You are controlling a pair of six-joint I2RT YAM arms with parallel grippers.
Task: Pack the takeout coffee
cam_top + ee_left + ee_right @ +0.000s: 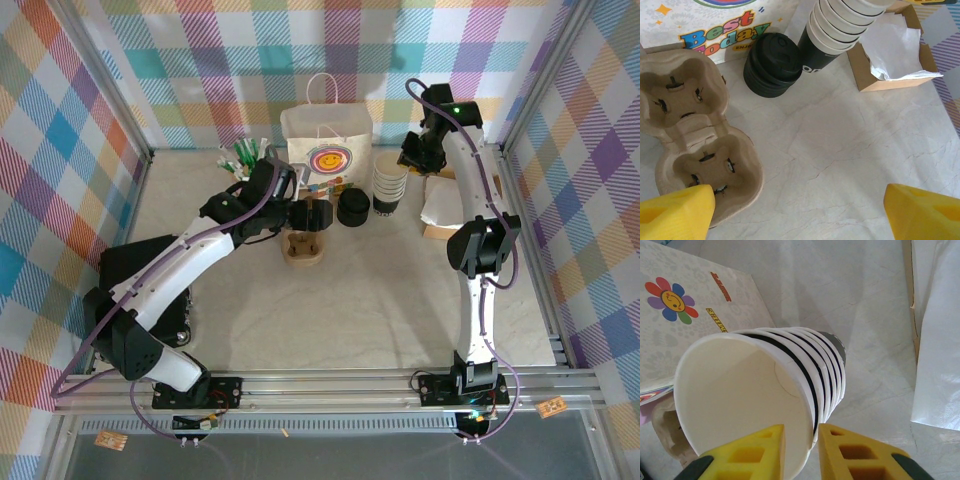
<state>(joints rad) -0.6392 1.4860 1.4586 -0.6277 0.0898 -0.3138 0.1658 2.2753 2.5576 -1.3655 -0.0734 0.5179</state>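
Takeout coffee looks, by my reading, to be still in parts: a cup yet to come off the stack and a lid off the pile, both standing at the far middle of the table [380, 300].

Nearest the arm bases, the left gripper [799, 212] hangs high over the table with its jaws wide and nothing between them. One of its fingers hangs over the near edge of the pulp cup carrier [700, 135], whose two wells are empty. Beyond the carrier sits the pile of black lids [772, 65], right against the stack of cups [832, 27]. A napkin box [863, 75] lies on the stack's other side. Farthest back stands the paper bag [325, 150], upright.

The right gripper [801, 447] is at the stack's mouth. Its jaws are narrow and straddle the wall of the top cup [735, 385], one pad inside and one outside. Whether the pads already press the paper I cannot tell.

The step in hand seems to be freeing one cup. To do it well:
- The pinch should catch the top rim alone, not the rim nested beneath.
- The squeeze should be just enough to hold the cup without creasing it.
- The pull should run along the stack's own axis, slowly, so the cup below stays put.
- The lids beside the stack should not be knocked.
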